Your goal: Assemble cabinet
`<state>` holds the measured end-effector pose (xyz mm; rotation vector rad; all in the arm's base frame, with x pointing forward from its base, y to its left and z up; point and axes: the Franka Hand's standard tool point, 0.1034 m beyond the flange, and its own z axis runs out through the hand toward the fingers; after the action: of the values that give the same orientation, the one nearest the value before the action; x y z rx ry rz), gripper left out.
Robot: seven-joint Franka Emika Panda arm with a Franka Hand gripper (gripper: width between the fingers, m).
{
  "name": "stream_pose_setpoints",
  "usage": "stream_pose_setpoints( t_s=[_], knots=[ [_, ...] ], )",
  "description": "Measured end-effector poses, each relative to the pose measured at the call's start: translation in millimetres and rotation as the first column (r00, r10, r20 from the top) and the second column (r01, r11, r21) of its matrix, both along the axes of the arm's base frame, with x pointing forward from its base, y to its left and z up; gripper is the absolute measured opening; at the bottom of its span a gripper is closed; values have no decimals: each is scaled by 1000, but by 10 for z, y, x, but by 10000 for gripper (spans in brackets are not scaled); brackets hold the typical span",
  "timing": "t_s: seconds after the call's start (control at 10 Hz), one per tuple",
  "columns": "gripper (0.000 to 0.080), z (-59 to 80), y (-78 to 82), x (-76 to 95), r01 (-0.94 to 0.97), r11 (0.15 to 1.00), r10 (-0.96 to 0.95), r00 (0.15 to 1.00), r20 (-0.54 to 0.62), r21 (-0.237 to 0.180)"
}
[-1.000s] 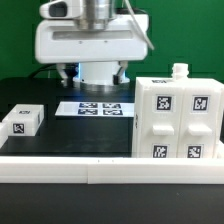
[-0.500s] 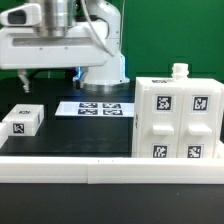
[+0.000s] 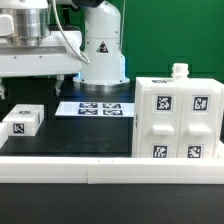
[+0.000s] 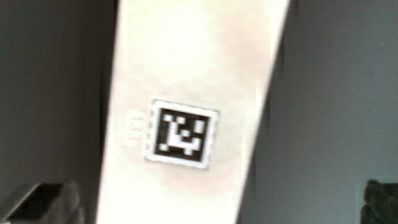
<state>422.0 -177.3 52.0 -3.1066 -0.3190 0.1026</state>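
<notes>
The cabinet [image 3: 177,120], a white boxy body with black-and-white tags and a small knob on top, stands on the dark table at the exterior view's right. A small white tagged part [image 3: 21,121] lies at the exterior view's left. My gripper [image 3: 38,80] hangs above that left side, well clear of the cabinet. In the wrist view a long white panel with one tag [image 4: 187,110] lies below my gripper [image 4: 210,205]. The dark fingertips [image 4: 36,203] stand far apart at the frame's corners, open and holding nothing.
The marker board [image 3: 95,108] lies flat in the middle of the table. The white robot base [image 3: 100,50] with its warning sticker stands behind it. A long white rail [image 3: 110,170] runs along the front edge.
My hand has moved steadily toward the exterior view's left and slightly lower, from above the marker board to above the small white part. The cabinet and other parts have not moved.
</notes>
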Motion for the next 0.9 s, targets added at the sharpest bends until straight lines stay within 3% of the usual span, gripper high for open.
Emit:
stream_pose_setpoints(
  t_s=[0.7,0.9],
  knots=[
    [797,-329,-34,-73,-7,1000,7,1000,-2,-27],
    [797,-345,-38,-68,-8,1000,8,1000,2,-30]
  ],
)
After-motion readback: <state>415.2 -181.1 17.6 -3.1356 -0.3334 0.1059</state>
